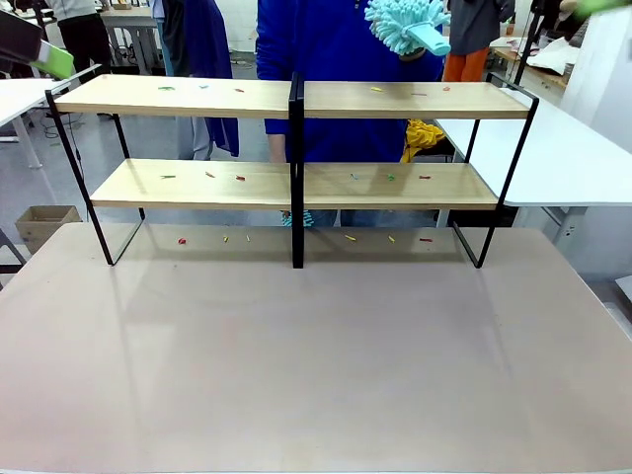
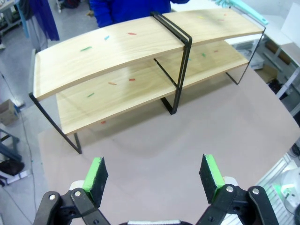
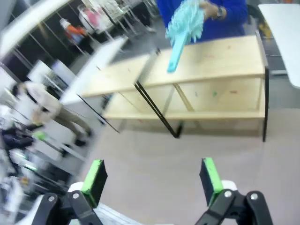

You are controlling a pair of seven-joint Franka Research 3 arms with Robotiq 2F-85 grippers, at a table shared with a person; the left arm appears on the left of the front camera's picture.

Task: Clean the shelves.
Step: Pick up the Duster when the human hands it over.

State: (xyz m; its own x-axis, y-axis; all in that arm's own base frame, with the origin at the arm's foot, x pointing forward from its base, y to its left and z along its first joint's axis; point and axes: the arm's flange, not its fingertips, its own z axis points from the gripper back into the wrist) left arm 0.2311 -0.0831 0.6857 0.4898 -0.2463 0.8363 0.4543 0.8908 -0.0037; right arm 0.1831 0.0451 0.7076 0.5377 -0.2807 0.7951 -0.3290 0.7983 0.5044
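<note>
The shelves [image 1: 296, 99] stand at the far side of the table, two light wooden boards in a thin black frame with a central post. Small coloured scraps [image 1: 239, 179] lie on both boards and on the table beneath. A person in blue stands behind, holding a light-blue fluffy duster [image 1: 405, 28] above the right half of the top board. My left gripper [image 2: 153, 176] hovers open and empty, high up in front of the shelves; its green pad [image 1: 54, 61] shows at the top left corner. My right gripper [image 3: 151, 180] is open and empty, well back from the shelves [image 3: 220, 58] and duster [image 3: 180, 33].
The brownish table [image 1: 316, 375] spreads wide in front of the shelves. White tables [image 1: 573, 158] stand to the right and left of it. A cardboard box [image 1: 44, 222] sits on the floor at the left.
</note>
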